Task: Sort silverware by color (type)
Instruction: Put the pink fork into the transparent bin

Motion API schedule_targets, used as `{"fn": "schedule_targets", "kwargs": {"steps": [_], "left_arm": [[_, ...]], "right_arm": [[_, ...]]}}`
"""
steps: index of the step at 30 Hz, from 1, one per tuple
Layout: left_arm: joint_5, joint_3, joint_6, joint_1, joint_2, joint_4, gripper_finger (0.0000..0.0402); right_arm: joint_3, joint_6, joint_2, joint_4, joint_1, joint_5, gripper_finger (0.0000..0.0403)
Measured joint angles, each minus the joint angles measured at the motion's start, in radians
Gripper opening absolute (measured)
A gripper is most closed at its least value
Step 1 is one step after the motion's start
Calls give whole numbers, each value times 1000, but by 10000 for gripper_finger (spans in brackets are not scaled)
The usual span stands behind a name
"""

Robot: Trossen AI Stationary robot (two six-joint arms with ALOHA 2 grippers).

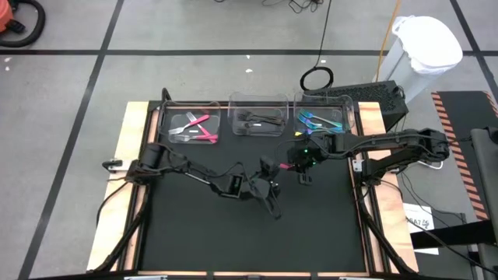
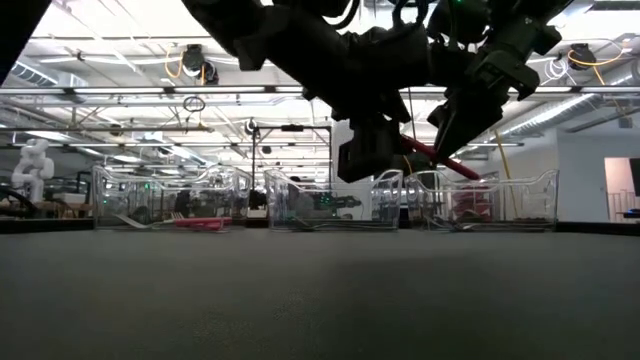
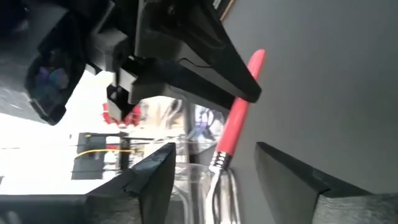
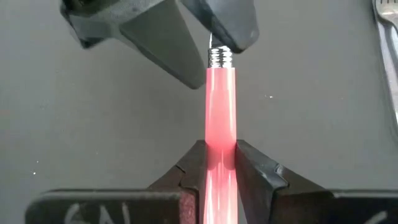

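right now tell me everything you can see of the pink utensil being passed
The pink utensil has a glossy pink plastic-looking handle ending in a ribbed silver collar. It hangs in the air above the black mat. The right end effector is shut on the handle; the left end effector stands open around the head end, which is silver metal.

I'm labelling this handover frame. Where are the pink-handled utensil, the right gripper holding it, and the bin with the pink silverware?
pink-handled utensil point(image 4: 221, 106): right wrist view, middle of the pink handle.
right gripper point(image 4: 221, 163): right wrist view, between its fingertips, shut on the handle.
bin with pink silverware point(image 1: 166, 117): high view, its left wall.
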Motion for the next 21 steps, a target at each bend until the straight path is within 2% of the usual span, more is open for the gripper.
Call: {"fn": "schedule_targets", "kwargs": {"steps": [3, 10, 21], "left_arm": [[-14, 0, 41, 1, 20, 45, 196], [-36, 0, 50, 9, 28, 10, 137], [-57, 0, 47, 15, 28, 6, 84]], "right_arm": [[0, -2, 0, 0, 0, 0, 59], [0, -4, 0, 0, 0, -1, 59], [0, -13, 0, 0, 0, -2, 59]]}}
